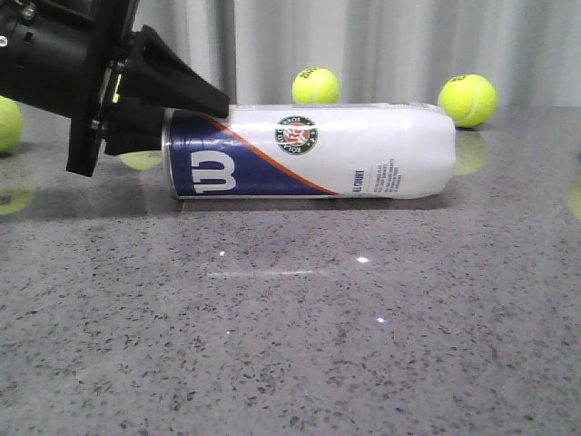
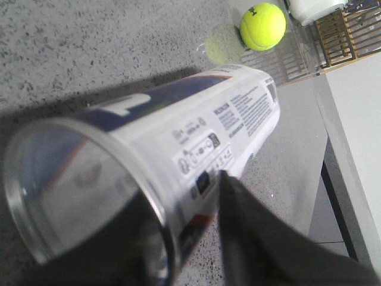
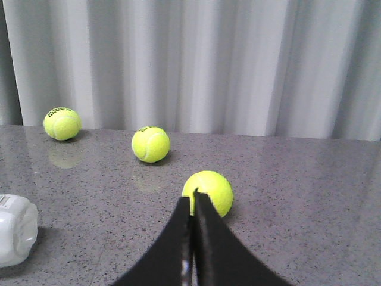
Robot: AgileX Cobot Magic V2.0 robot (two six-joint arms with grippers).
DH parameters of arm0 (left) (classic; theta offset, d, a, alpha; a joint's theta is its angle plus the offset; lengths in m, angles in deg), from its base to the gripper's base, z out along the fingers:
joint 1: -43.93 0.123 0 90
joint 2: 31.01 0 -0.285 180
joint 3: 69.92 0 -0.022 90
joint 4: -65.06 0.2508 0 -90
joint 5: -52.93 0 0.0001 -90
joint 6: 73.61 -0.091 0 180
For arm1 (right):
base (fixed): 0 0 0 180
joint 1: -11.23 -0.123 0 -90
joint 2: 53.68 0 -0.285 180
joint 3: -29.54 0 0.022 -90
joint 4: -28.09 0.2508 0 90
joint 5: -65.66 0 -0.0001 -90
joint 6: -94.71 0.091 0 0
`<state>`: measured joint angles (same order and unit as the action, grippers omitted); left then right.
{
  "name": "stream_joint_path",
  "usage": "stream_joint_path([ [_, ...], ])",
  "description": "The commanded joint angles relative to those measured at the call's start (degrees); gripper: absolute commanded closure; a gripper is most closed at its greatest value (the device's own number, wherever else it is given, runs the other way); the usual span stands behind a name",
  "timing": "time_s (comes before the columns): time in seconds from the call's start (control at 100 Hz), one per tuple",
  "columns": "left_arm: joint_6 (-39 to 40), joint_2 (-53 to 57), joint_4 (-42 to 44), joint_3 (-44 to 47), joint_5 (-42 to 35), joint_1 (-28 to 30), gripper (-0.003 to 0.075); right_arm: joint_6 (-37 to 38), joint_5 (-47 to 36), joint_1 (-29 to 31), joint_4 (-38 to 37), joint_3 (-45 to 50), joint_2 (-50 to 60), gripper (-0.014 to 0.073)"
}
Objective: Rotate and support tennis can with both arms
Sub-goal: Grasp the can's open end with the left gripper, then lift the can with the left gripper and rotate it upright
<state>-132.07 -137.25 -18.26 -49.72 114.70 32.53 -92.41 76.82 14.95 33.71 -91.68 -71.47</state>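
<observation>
The tennis can [image 1: 318,150] lies on its side on the grey table [image 1: 290,345], metal rim to the left, "W" and round emblem facing me. My left gripper [image 1: 193,116] is at the rim end, open. One finger [image 1: 186,91] lies along the can's outside. In the left wrist view the other finger shows dark through the clear end of the can [image 2: 178,131], and the outer fingertip [image 2: 223,179] touches the label. My right gripper [image 3: 193,198] is shut and empty, away from the can, whose white far end [image 3: 15,229] shows at the edge of its view.
Yellow-green tennis balls stand behind the can [image 1: 316,85] and at its right end [image 1: 467,99]; one more is at the far left [image 1: 7,123]. A ball [image 3: 211,190] lies just beyond my right fingertips. A grey curtain [image 1: 363,45] backs the table.
</observation>
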Motion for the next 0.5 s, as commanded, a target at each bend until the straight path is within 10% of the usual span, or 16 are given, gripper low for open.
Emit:
stream_joint_path([
  [0.0,-3.0,2.2,-4.3,-1.7,4.3,-0.3,0.0738,0.0,-4.9,0.3,-0.3,-1.5,-0.7,0.0662],
  [0.49,-6.0,18.6,4.6,-1.7,9.3,2.0,0.0741,0.0,-4.9,0.3,-0.3,-1.5,-0.7,0.0662],
])
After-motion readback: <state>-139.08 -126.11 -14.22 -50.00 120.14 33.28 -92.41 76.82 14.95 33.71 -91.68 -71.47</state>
